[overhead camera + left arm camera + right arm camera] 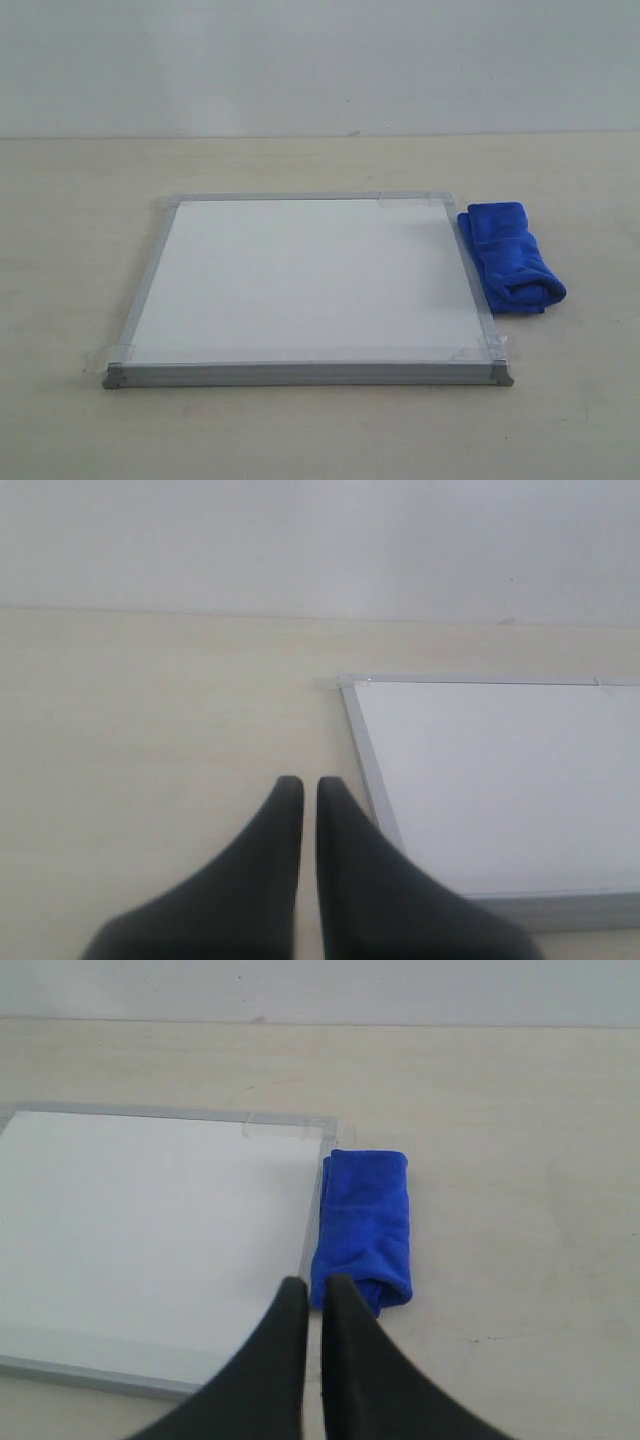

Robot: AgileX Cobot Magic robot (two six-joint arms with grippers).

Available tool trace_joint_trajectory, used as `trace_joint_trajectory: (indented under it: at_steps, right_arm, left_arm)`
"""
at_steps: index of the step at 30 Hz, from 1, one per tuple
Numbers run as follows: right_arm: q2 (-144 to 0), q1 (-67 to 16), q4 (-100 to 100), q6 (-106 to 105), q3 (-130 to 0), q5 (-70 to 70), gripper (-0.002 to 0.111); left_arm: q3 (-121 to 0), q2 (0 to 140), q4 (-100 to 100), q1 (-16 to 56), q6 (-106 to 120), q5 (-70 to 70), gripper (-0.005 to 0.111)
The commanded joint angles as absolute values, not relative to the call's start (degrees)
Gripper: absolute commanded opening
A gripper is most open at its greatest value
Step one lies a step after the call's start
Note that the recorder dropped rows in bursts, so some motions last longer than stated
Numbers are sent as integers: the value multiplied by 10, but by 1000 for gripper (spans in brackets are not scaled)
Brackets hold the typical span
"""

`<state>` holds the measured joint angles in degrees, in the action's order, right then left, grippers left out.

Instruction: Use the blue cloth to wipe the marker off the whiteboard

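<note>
The whiteboard (310, 285) lies flat on the table, silver frame and taped corners, and its white face shows no red marker line in any view. The blue cloth (510, 256) lies folded on the table just off the board's right edge. My right gripper (316, 1282) hangs shut and empty above the table, just short of the blue cloth (365, 1228) and the whiteboard (150, 1220) edge. Off the whiteboard (500, 780) and near its left frame, my left gripper (302, 783) is shut with nothing in it. Neither arm appears in the exterior view.
The pale wooden table (80, 250) runs back to a plain white wall (320, 60). Bare tabletop surrounds the board on the left, front and far right.
</note>
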<state>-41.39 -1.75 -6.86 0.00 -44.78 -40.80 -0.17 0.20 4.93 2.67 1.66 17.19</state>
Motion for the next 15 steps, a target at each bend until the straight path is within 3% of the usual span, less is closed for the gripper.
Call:
trace_joint_trajectory:
  at_steps: [1, 8, 15]
  right_arm:
    - [-365, -18, -69, -5, -446, -401, 0]
    - [-234, -18, -57, -32, -411, -315, 0]
    - [-133, -18, -56, -78, -212, -143, 0]
  left_arm:
    - [0, 0, 49, 25, 18, 168, 5]
    - [0, 0, 49, 25, 18, 168, 5]
    - [0, 0, 49, 25, 18, 168, 5]
